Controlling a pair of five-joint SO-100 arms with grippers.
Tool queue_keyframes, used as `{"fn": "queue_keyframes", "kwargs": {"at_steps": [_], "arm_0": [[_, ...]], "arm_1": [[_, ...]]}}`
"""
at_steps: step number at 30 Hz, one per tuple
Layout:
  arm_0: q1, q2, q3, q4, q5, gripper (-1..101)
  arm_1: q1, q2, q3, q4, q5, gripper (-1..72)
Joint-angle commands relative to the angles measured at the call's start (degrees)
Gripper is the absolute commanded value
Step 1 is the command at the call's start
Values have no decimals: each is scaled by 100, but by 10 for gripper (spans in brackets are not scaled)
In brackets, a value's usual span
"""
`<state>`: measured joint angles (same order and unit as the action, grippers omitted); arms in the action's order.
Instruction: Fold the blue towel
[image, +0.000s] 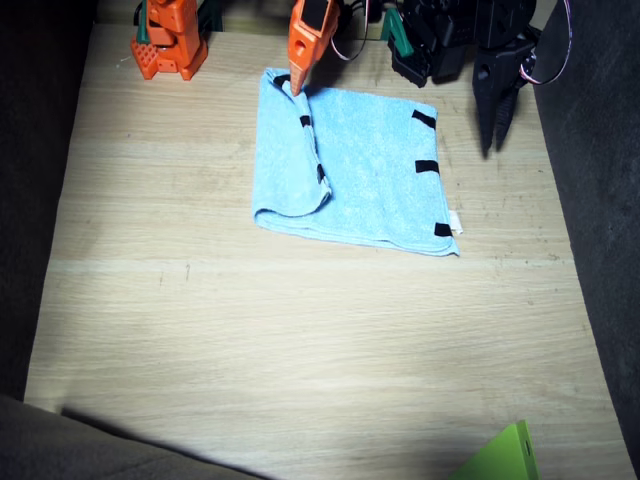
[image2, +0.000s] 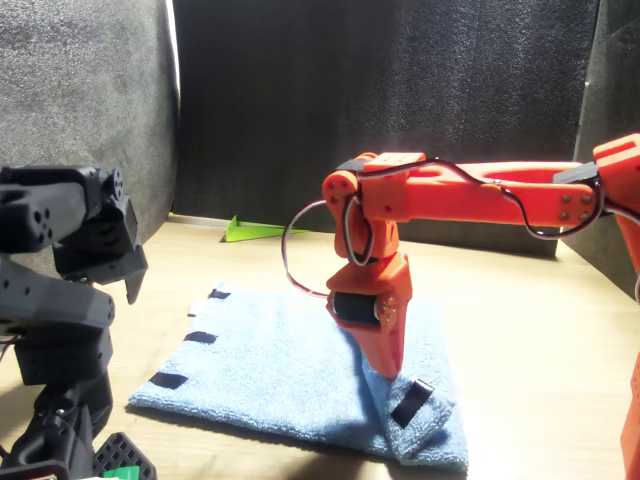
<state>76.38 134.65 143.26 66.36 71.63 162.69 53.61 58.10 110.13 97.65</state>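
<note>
Towel first: the light sky-blue rectangular terry cloth, the blue towel, lies flat on the pale wooden table in the upper middle of the fixed view. Its left part is folded over onto the rest, making a rounded fold at the lower left corner. Short black strips run along its right edge, more sit along the folded-over edge near the middle, and a small white tag sticks out at the lower right corner.

The orange right arm reaches in from the top of the frame, and the right gripper points down with its tip on the towel's upper left corner. In the front view its fingers look pressed together on the cloth, though whether they pinch a layer is hard to tell.

The black left gripper hangs closed above bare table at the upper right, beside the towel and apart from it.

A bright green flat piece shows at the bottom right edge.
</note>
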Motion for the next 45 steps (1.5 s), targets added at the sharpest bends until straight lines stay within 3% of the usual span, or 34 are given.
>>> {"fn": "queue_keyframes", "kwargs": {"at_steps": [1,30,43,44,45], "arm_0": [[79,79,-35,26,53,195],[62,-44,-97,35,70,198],[53,-79,-123,35,70,200],[53,-79,-123,35,70,200],[53,-79,-123,35,79,200]], "arm_1": [[343,-70,-149,123,-88,-1],[466,1125,-387,141,-844,-2],[466,861,-782,141,-1740,-3],[466,870,-826,141,-1802,11],[466,905,-826,141,-1854,93]]}}
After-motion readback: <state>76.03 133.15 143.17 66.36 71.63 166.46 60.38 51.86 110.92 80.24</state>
